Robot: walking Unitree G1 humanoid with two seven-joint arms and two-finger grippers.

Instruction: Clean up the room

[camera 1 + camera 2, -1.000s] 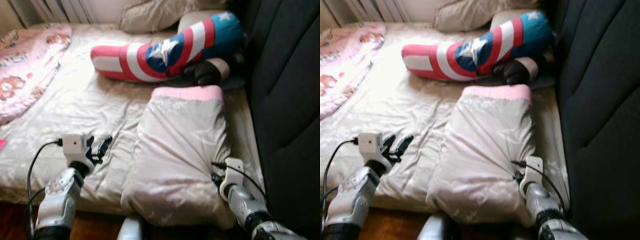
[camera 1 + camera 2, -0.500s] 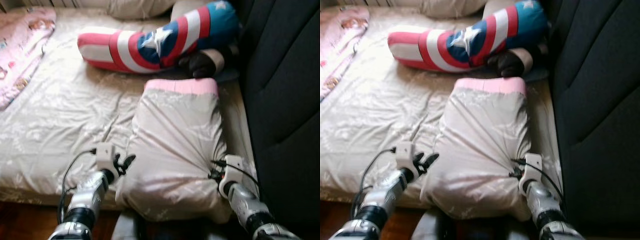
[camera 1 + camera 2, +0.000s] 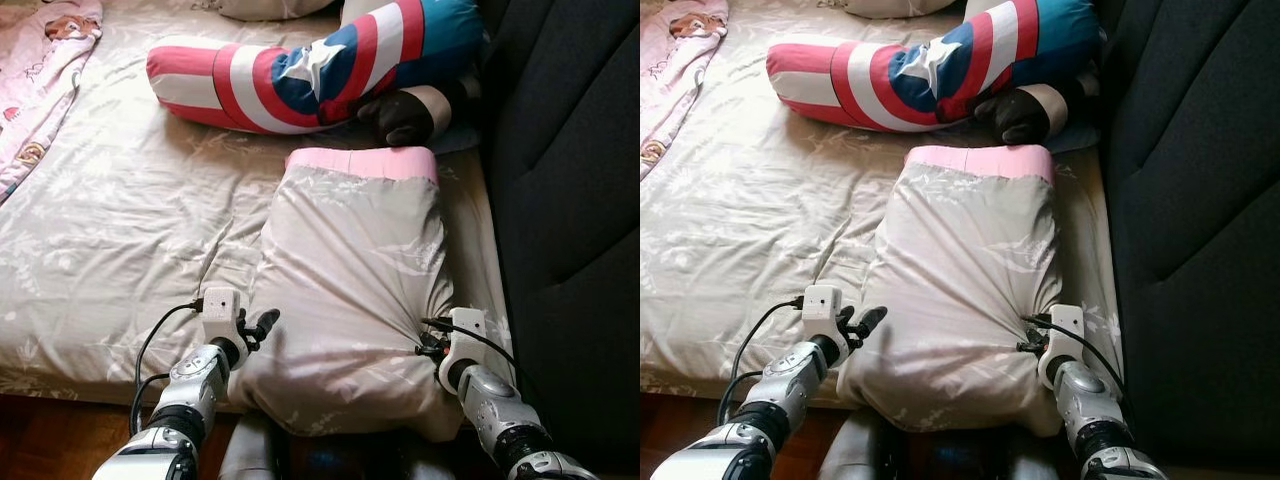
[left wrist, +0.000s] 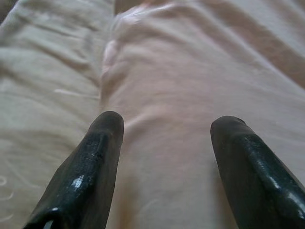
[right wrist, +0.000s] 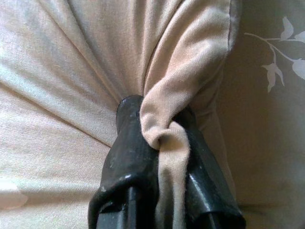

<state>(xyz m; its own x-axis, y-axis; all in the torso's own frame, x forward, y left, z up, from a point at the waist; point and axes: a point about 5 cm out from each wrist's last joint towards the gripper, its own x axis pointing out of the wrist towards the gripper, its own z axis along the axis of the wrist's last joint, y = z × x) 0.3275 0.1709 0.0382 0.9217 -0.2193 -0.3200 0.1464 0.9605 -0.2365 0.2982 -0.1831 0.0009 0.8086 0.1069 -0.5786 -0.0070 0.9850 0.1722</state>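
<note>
Right wrist view: the right gripper [image 5: 159,143] pinches a fold of the beige, pink-edged pillow [image 3: 355,290] lying on the bed [image 3: 120,220], while the left gripper [image 4: 167,138] gapes wide at its other side.

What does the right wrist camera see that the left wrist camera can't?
Right wrist view: the right gripper pinching a twisted fold of the pillow, beside the flower-print sheet. Left wrist view: the left gripper with fingers spread wide, nothing between them, aimed at the pillow's edge. Both see black fingers, the beige pillow and the bed sheet.
</note>
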